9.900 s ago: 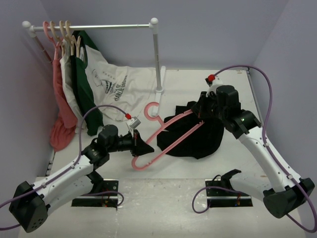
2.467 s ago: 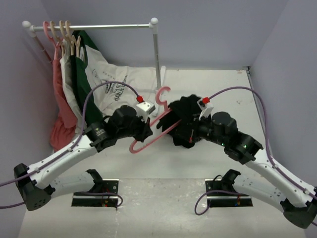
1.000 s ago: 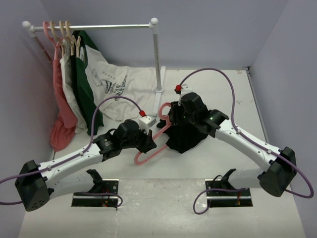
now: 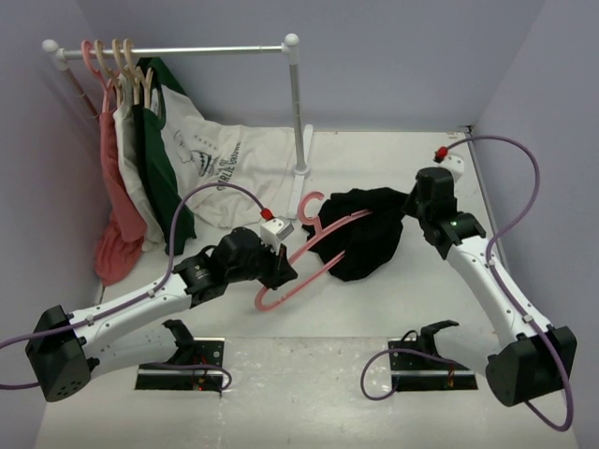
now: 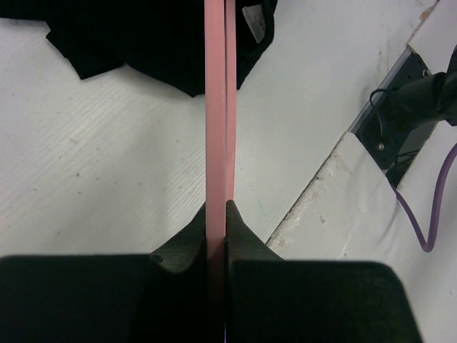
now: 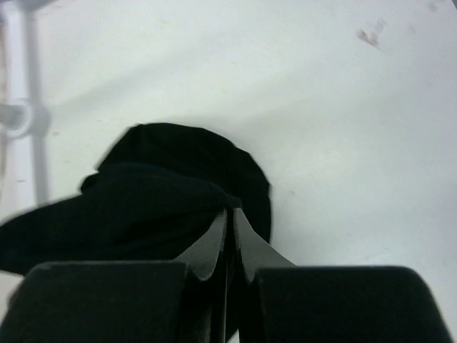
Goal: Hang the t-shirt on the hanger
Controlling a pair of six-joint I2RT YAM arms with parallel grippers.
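My right arm has swung away from the middle of the table [image 4: 421, 299] toward the far right. The t-shirt [image 4: 370, 241] has come along with it, so what was a bunched heap a second ago is now drawn out sideways. My left arm and the hanger [image 5: 216, 107] sit about where they were.

The right tool [image 4: 413, 208] is at the shirt's right-hand edge. Its wrist camera shows the two fingers [image 6: 214, 246] pressed together on a fold of black cloth that runs in at their tips. The rest of the shirt lies on the table just beyond.

The left tool [image 4: 281, 269] is clamped on the near end of the hanger. In its wrist view the pink bar runs straight out from between the closed fingers [image 5: 187, 243] toward the black cloth. From above, the hanger slants up and to the right, with its hook near the foot of the rail post. One pink arm shows across the top of the shirt's left part, and the lower bar passes out of sight under the cloth. I cannot tell whether any of it is inside the neck opening.

The shirt is right of centre, between the two tools, resting on the table and partly over the hanger. At the back left stands the clothes rail [image 4: 178, 49], which carries a pink garment [image 4: 117, 220], a green shirt [image 4: 157, 154] and a white shirt [image 4: 229, 159] with dark lettering.
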